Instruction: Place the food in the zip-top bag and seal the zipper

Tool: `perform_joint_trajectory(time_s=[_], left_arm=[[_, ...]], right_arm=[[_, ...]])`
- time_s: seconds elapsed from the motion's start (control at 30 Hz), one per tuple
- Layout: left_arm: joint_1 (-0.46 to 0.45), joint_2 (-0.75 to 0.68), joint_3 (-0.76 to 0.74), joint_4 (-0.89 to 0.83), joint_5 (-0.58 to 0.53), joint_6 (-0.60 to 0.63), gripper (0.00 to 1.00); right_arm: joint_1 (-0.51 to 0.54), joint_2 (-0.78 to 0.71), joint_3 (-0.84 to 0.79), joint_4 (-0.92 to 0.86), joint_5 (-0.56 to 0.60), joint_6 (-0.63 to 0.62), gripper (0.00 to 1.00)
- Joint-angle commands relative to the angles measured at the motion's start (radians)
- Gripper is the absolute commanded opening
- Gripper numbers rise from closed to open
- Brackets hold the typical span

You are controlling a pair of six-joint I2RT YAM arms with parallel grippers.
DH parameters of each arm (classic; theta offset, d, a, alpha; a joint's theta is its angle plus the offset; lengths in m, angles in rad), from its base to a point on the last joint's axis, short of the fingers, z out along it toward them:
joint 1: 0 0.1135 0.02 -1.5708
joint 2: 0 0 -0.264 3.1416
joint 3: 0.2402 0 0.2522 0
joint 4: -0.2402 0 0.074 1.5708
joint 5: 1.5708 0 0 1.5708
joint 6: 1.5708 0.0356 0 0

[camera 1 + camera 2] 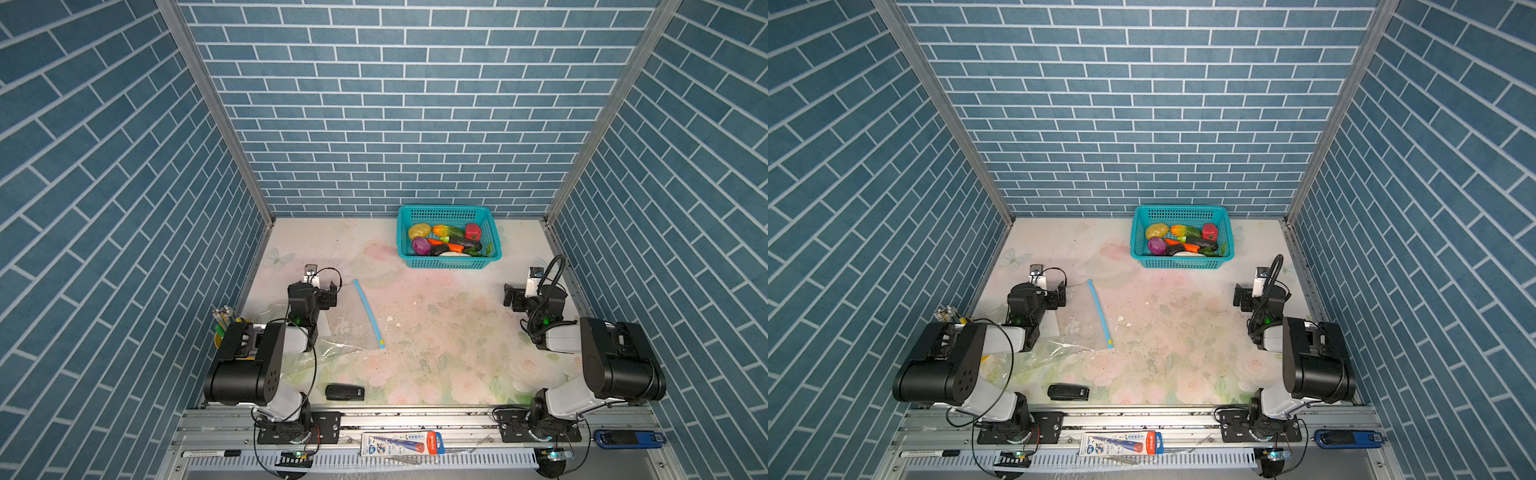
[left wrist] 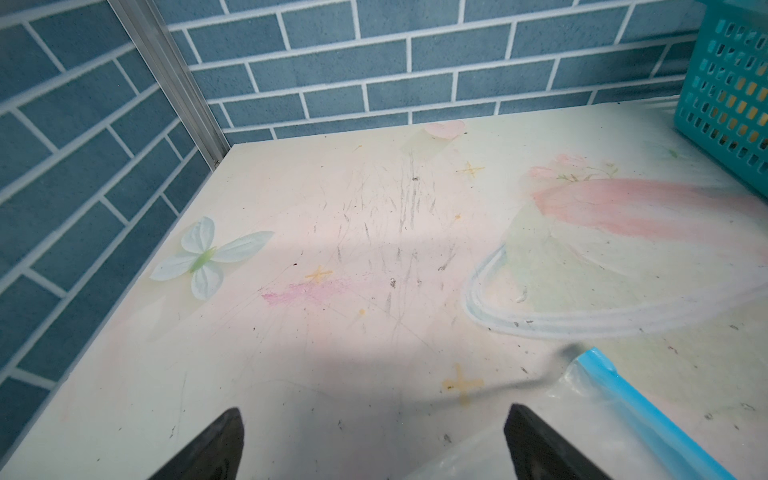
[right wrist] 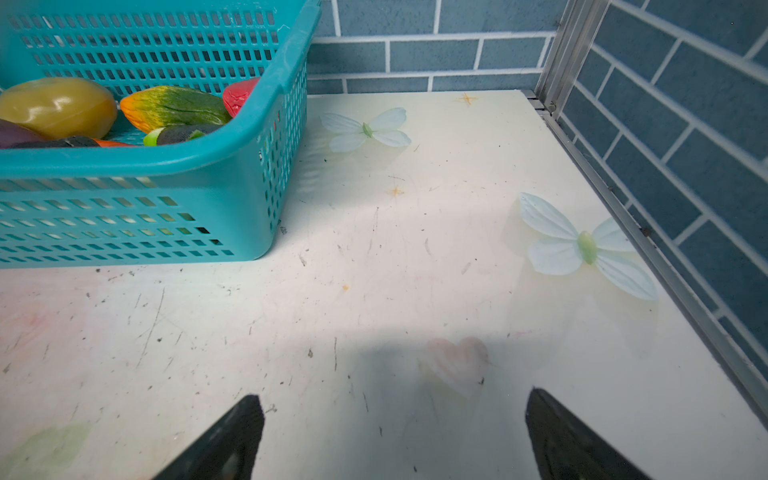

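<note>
The food point(image 1: 446, 241) point(image 1: 1183, 242), glossy toy vegetables in yellow, purple, red, orange and dark colours, lies in a teal basket point(image 1: 449, 262) at the back of the table. The right wrist view shows the yellow piece point(image 3: 58, 106) inside that basket point(image 3: 137, 166). The clear zip-top bag point(image 1: 353, 320) point(image 1: 1077, 320) lies flat left of centre. Its light-blue zipper point(image 1: 369, 313) point(image 2: 631, 399) faces the middle, with the slider tab point(image 1: 381, 344) at the near end. My left gripper point(image 1: 316, 287) point(image 2: 374, 409) stands open near the far end of the bag's zipper, holding nothing. My right gripper point(image 1: 532, 291) point(image 3: 395, 395) is open and empty over bare table, near the basket's right front corner.
A yellow pencil cup point(image 1: 224, 328) stands at the left wall beside the left arm. A black stapler-like object point(image 1: 345, 392) lies near the front edge. On the front rail lie a pen package point(image 1: 401, 444), a marker point(image 1: 212, 454) and a blue device point(image 1: 627, 439). Brick-patterned walls enclose three sides.
</note>
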Motion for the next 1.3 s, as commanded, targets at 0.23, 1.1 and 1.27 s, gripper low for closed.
perform_joint_trajectory(time_s=[0.23, 1.1, 1.27], left_arm=[[0.004, -0.004, 0.017, 0.004, 0.004, 0.007, 0.99], [0.004, -0.004, 0.016, 0.004, 0.002, 0.007, 0.99], [0.004, -0.006, 0.011, 0.012, 0.004, 0.007, 0.99]], right_arm=[[-0.003, 0.004, 0.031, 0.008, 0.008, 0.03, 0.99], [-0.002, 0.002, 0.029, 0.012, 0.032, 0.029, 0.99], [-0.001, 0.0, 0.02, 0.026, 0.029, 0.028, 0.99]])
